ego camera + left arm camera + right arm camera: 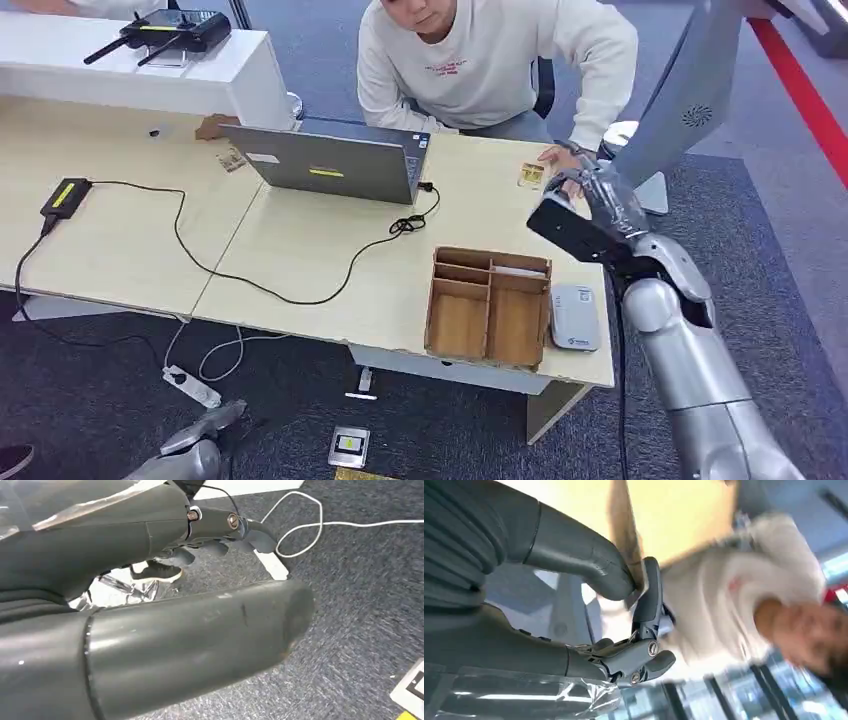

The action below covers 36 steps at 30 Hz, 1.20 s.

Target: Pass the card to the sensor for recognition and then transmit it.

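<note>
A small yellowish card [531,175] lies flat at the table's far right, with a seated person's hand [562,156] resting just beyond it. My right hand [598,197] hovers at the table's far right corner, a little to the right of the card and not touching it. In the right wrist view its thumb [589,565] and one straight finger [650,595] stand close together by the table's corner with something thin and flat between them. The grey-white sensor [574,317] lies near the front right edge. My left hand [195,440] hangs low beside the table, empty.
A wooden divided box [490,305] sits left of the sensor. A grey laptop [330,165] stands mid-table, cables running to a black device [66,195]. A brown scrap lies near a second card [232,160]. A power strip [192,386] lies on the floor.
</note>
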Available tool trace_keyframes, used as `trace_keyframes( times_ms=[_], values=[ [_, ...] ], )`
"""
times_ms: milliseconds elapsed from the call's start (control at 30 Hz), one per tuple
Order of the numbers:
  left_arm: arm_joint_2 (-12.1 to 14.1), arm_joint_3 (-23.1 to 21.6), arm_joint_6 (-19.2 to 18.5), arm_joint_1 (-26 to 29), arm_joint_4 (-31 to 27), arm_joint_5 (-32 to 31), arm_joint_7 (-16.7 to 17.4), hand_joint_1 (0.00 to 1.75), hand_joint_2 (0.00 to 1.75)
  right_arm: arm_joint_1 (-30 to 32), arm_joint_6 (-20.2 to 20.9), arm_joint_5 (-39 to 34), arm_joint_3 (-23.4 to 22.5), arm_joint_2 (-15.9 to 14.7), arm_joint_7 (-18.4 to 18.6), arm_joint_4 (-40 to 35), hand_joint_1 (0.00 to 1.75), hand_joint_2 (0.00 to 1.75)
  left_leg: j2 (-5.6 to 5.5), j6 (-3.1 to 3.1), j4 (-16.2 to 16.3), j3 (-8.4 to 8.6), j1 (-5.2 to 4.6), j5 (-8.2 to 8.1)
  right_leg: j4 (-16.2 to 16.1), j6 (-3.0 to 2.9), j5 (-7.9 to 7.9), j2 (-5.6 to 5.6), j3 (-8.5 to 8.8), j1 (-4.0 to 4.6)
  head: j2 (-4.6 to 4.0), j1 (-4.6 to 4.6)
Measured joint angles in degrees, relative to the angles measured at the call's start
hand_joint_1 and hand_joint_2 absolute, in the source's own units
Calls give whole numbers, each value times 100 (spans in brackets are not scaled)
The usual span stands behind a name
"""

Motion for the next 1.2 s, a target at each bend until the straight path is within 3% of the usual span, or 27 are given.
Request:
trace_keyframes(
  times_ms=[233, 467, 733, 967, 1000, 1200],
  values=[
    [-4, 0, 20, 28, 0, 48, -90, 0, 0, -642, -284, -251, -371, -229, -177, -89, 175, 175, -1, 0, 0, 0, -1, 0, 0, 0, 0, 1, 2, -1, 0, -2],
    [2, -7, 63, 116, -13, 315, -109, 0, 0, -721, -509, -369, -373, -249, -260, 89, 175, 175, -2, 0, 0, -1, 7, 0, 1, 0, 0, 0, 2, 0, 0, 0],
    [35, -37, 31, 101, -50, 433, -92, 0, 0, -889, -594, -231, -271, -140, -461, 914, 175, 175, -4, 0, 0, -1, 7, 1, 2, 0, 0, 0, 5, 1, 0, -2],
    [52, -74, -74, 49, -107, 455, -59, 0, 0, -995, -590, -170, -172, -22, -428, 1592, 175, 175, -5, 0, 0, -2, 7, 1, 1, 0, 0, -3, 5, 1, 0, 0],
    [52, -88, -98, 28, -109, 455, -52, 0, 0, -987, -583, -168, -166, -17, -402, 1644, 2, 175, -5, 0, 0, -3, 6, 1, 1, 0, 0, -3, 4, 1, 0, 2],
    [81, -173, -142, -56, -153, 455, -26, 0, 0, -971, -561, -183, -153, -13, -336, 1845, 0, 175, -4, 0, 0, -2, 5, 0, 0, 0, 0, -3, 2, 0, 0, 0]
  ],
)
